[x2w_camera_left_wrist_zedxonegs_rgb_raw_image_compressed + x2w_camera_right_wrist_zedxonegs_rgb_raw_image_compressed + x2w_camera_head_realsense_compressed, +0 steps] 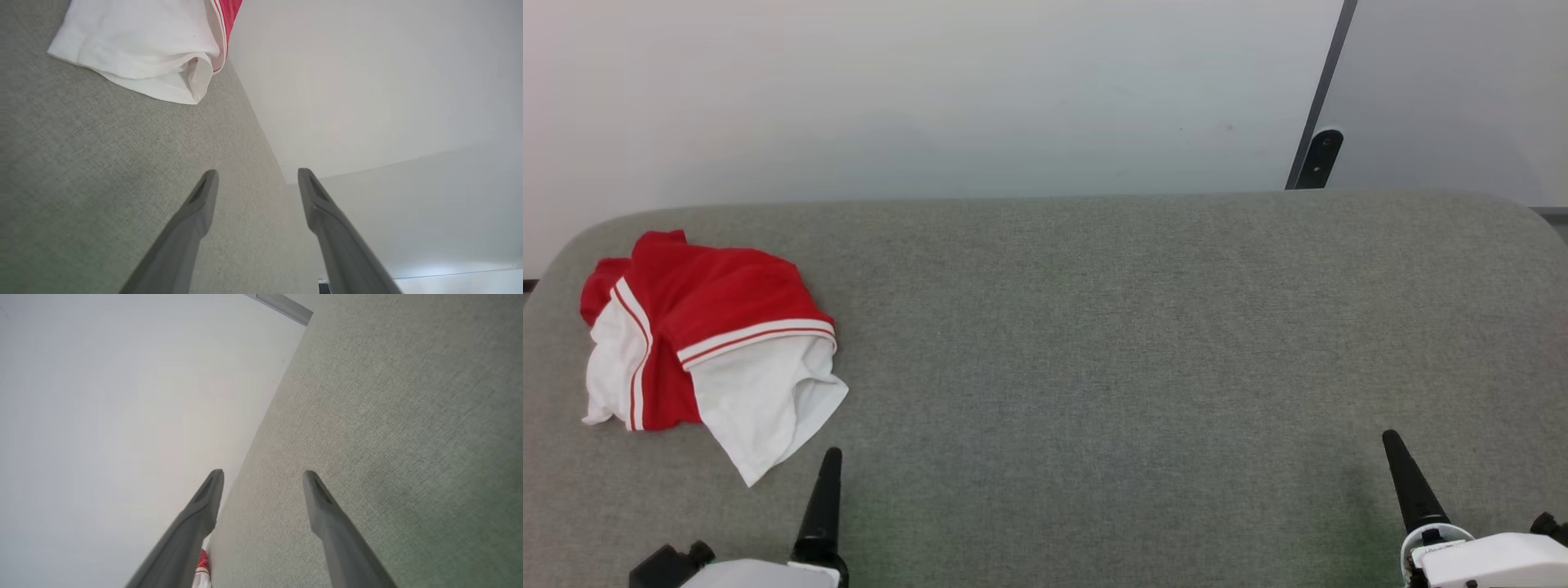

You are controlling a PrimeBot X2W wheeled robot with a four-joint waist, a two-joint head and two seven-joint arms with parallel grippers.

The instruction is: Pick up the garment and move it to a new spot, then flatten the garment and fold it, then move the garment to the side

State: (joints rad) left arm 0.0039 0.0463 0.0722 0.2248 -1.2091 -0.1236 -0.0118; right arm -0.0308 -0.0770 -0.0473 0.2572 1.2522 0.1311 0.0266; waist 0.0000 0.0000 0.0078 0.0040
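We see a wide grey surface (1094,327) filling the head view below a pale wall (931,82), its middle bare, which we judge leaves room for spreading and folding. The garment (719,310) lies at the left of the frame near the surface's far left corner, a loose heap and not a flat or tidy fold. Whether this is its starting spot or its final side spot, we cannot tell. It is red, with white sleeve ends edged by thin red-and-white bands, and one sleeve end (768,408) trails toward the near side. The left gripper (257,175) waits at the lower left, near that sleeve end but apart from it, fingers spread wide and holding nothing. It looks best placed to reach. The right gripper (263,473), at the lower right and well apart, is equally wide and empty.
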